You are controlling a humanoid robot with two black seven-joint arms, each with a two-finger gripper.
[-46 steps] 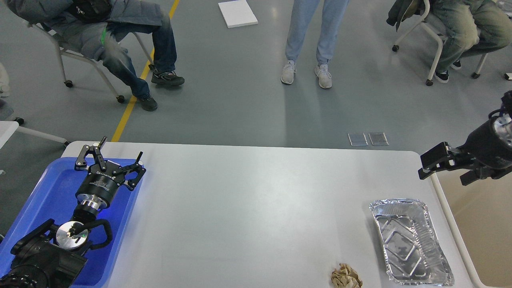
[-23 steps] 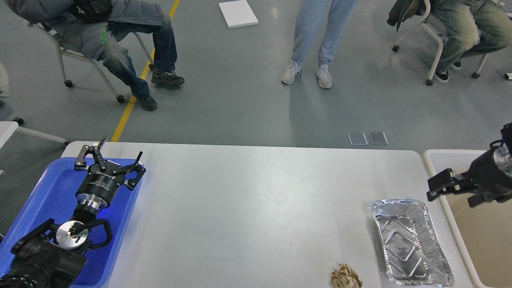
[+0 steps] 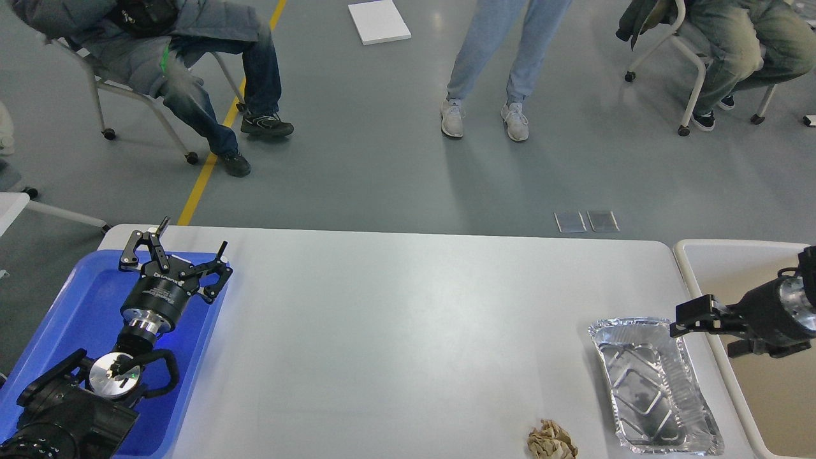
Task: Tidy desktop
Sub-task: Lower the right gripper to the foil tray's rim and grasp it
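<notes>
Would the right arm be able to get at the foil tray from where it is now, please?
Probably yes. The right gripper hangs at the desktop's right edge, just beside the foil tray's far right corner, with nothing between them. The crumpled paper lies to the tray's left, out of the way.

Single head view, set high, looking forward and down. Near field: desktop [image 3: 408,331] filling the lower half, its near edge cut off by the frame. Left arm enters at lower left, right arm at right edge. Far field: grey floor [image 3: 382,178] beyond the far edge, seated and standing people cropped above the waist.
</notes>
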